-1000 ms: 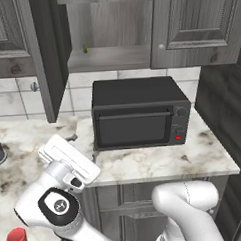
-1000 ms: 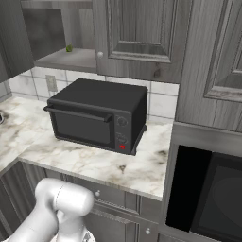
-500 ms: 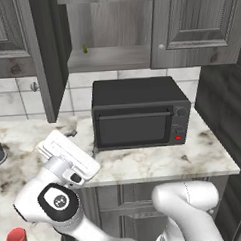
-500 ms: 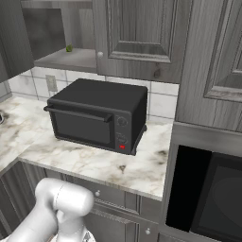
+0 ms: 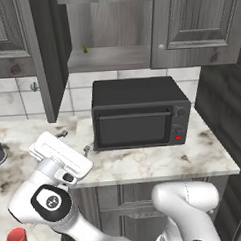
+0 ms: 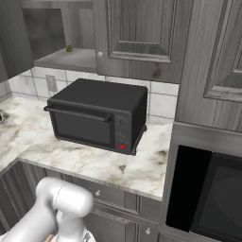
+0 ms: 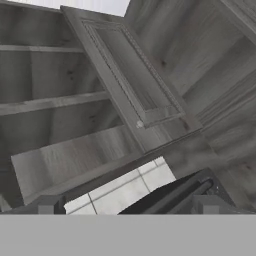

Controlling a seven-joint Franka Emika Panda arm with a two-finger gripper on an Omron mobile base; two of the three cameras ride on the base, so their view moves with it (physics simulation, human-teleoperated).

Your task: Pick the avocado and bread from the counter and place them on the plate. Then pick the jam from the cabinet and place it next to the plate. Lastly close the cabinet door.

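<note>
Spanning the lower frame, the counter shows bare marble in front of and to the right of the black microwave. Cabinet: open, grey shelf exposed above the microwave, with a small green item on its left part. Cabinet door: swung outward, its edge hanging over the counter's left part. Gripper: released, fingertips wide apart, nothing between them, aimed up at the cabinet. Jam: lower left corner, on the counter beside the arm.
</note>
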